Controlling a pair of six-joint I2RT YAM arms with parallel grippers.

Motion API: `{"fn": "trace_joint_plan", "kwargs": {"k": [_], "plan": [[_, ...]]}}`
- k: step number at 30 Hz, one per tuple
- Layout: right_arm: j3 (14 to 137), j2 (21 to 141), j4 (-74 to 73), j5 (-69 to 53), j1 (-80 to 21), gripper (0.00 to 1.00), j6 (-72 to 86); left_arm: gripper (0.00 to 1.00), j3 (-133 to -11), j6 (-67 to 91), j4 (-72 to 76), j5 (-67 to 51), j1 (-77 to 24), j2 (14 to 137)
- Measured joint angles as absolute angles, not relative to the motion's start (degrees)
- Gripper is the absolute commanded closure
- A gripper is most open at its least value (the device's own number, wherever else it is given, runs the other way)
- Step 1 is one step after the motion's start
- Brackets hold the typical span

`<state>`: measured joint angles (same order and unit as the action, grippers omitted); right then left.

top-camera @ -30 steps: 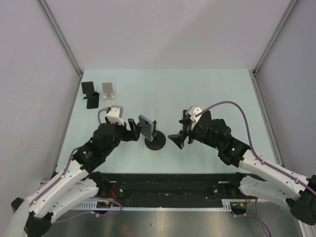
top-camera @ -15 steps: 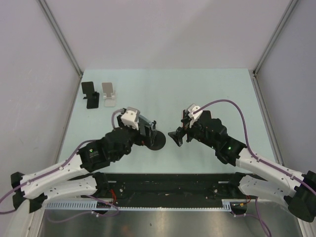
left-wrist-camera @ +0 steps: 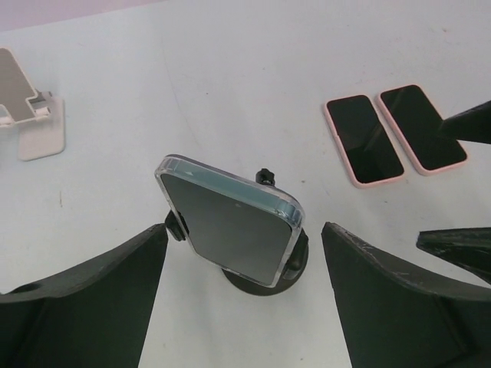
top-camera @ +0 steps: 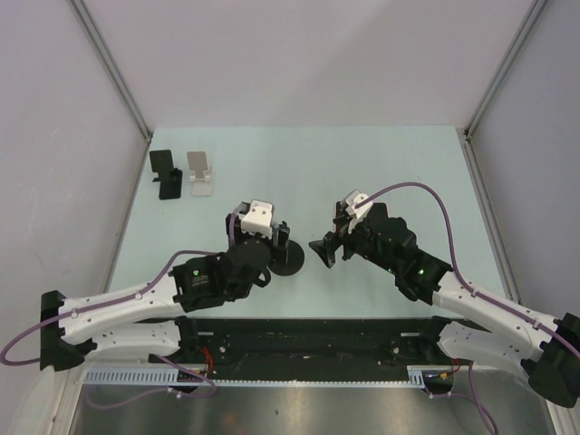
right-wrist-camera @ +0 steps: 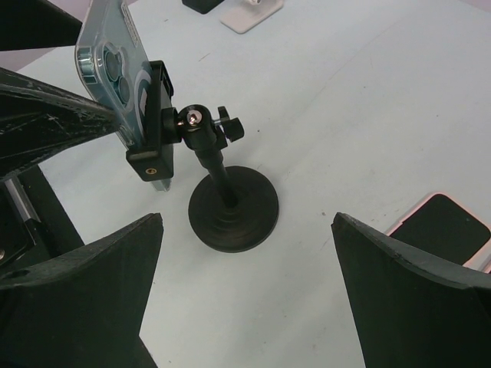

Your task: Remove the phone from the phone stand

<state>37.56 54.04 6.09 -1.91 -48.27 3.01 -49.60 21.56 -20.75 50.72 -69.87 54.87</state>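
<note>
Left fingers (left-wrist-camera: 92, 307) advanced, flanking the glossy phone (left-wrist-camera: 230, 230) (clear-cased) — untouched.

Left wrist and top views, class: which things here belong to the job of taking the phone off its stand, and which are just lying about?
Belongs to the job:
- phone in the clear case
- black round-based phone stand, clamping it

Just lying about:
- first pink-cased phone, lying flat
- second pink-cased phone, flat beside it
- small white stand
- small black stand
</note>
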Motion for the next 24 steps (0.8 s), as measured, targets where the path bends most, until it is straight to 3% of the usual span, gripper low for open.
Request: {"fn": "trace_joint_plan", "kwargs": {"k": [7, 17, 24], "plan": [[37.56, 54.06, 6.09, -1.98, -48.27, 0.03, 3.03, 0.23, -48.69, 22.68, -20.71, 50.61, -67.48, 56.66], [37.34, 56.42, 7.86, -6.02, -48.51, 0.03, 2.96, 0.51, -44.88, 22.09, -18.98, 37.93, -57.63, 51.05], [37.34, 60.84, 12.25, -10.87, -49.43, 0.03, 2.35, 0.65, -44.07, 18.35, -17.69, 31.68, -54.83, 48.31]]}}
